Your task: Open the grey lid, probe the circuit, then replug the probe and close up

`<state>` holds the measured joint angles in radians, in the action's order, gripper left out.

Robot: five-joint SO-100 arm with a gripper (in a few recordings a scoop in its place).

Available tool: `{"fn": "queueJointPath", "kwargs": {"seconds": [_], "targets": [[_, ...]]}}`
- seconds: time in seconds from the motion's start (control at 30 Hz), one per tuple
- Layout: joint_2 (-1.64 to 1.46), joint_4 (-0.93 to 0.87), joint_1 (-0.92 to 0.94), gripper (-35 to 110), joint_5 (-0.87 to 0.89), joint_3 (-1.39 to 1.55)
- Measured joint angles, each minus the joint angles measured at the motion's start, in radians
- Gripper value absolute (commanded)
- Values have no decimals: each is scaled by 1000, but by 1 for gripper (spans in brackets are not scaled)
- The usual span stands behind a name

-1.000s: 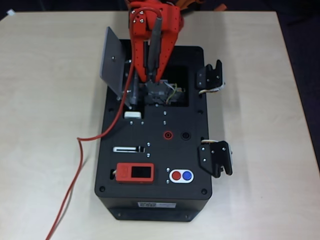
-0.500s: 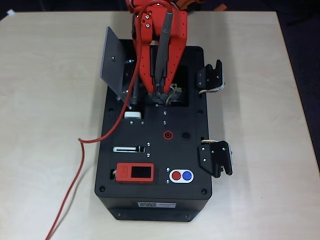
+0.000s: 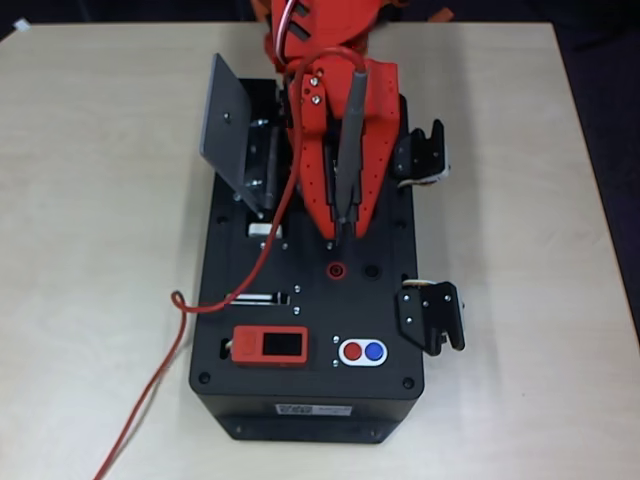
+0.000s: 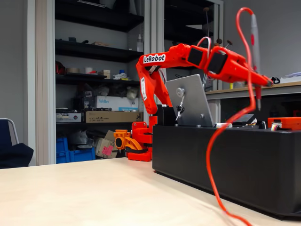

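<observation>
The grey lid [image 3: 233, 130] stands open, tilted up at the left side of the black box [image 3: 305, 400]; the fixed view shows the lid [image 4: 190, 106] upright as well. My red gripper [image 3: 343, 226] is shut on the probe [image 3: 351, 140], whose dark tip hangs above the panel just behind the red round socket [image 3: 337, 269]. In the fixed view the probe [image 4: 255, 52] is held upright by the gripper [image 4: 267, 83], clear of the box top. Its red cable [image 3: 170, 345] trails off the box's left side. The circuit recess lies hidden under my arm.
A red device with a black screen [image 3: 270, 346] and red and blue buttons [image 3: 362, 351] sit near the box front. A black socket [image 3: 372, 270] is beside the red one. Two black latches [image 3: 432, 315] stick out on the right. Bare table surrounds the box.
The gripper, with the probe in it, has lifted out of the recess and moved toward the box front and slightly right, ending just behind the red socket. The cable shifted along.
</observation>
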<state>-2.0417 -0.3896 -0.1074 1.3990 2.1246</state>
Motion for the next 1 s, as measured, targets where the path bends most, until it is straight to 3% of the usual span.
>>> {"fn": "queueJointPath", "kwargs": {"seconds": [1.0], "targets": [[114, 169, -57, 0, 92, 26]]}}
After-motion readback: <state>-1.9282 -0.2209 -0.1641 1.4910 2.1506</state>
